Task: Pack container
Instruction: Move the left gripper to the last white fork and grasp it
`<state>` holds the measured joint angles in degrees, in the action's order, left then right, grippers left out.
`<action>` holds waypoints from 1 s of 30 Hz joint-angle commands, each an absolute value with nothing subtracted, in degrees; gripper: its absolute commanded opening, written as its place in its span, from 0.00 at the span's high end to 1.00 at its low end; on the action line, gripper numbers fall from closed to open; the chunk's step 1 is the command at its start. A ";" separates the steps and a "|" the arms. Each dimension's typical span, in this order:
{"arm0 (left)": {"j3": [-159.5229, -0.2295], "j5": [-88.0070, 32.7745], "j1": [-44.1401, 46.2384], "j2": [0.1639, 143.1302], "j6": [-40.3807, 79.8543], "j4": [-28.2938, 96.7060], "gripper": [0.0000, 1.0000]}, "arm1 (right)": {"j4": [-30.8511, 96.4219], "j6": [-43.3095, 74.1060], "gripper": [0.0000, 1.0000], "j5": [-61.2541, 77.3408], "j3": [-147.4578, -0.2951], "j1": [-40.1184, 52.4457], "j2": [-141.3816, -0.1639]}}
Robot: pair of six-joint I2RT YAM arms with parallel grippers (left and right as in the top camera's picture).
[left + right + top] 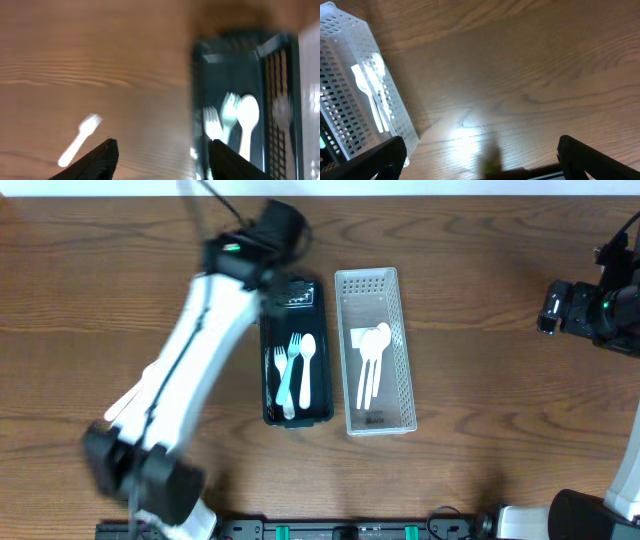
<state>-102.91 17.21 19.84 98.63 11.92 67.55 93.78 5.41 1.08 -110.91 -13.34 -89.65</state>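
A black container [322,340] holds two forks, one pale blue, and a white spoon [306,370]. Beside it on the right, a clear perforated basket [392,290] holds white spoons [372,360]. My left gripper [278,230] hovers over the table by the black container's far left corner. In the blurred left wrist view its jaws [162,155] are open and empty, with a loose white fork [77,140] on the table to the left and the black container [227,65] to the right. My right gripper [553,310] is at the right edge; its jaws [480,160] are open and empty over bare wood.
A loose white fork lies on the table at the left, partly hidden under my left arm. The clear basket [340,60] fills the left of the right wrist view. The arm bases stand along the front edge.
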 commanded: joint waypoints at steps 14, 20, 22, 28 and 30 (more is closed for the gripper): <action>-97.69 7.73 -11.97 97.95 36.18 71.40 0.43 | 95.31 5.50 0.01 1.08 -110.87 -13.85 -89.69; -90.78 7.01 -14.46 101.43 72.29 72.66 0.33 | 95.64 5.50 0.01 1.08 -110.87 -13.85 -89.69; -88.27 6.35 -14.50 102.17 82.91 72.62 0.31 | 95.79 5.50 0.01 1.08 -110.87 -13.85 -89.69; -82.52 6.63 -14.52 102.78 97.30 67.79 0.27 | 96.27 5.50 0.01 1.08 -110.87 -13.85 -89.69; -80.73 6.66 -14.52 102.78 99.55 65.21 0.27 | 96.27 5.50 0.01 1.06 -110.87 -13.85 -89.69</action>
<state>-82.72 6.35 -14.37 102.39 87.90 66.76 96.23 5.41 1.08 -110.91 -13.34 -89.65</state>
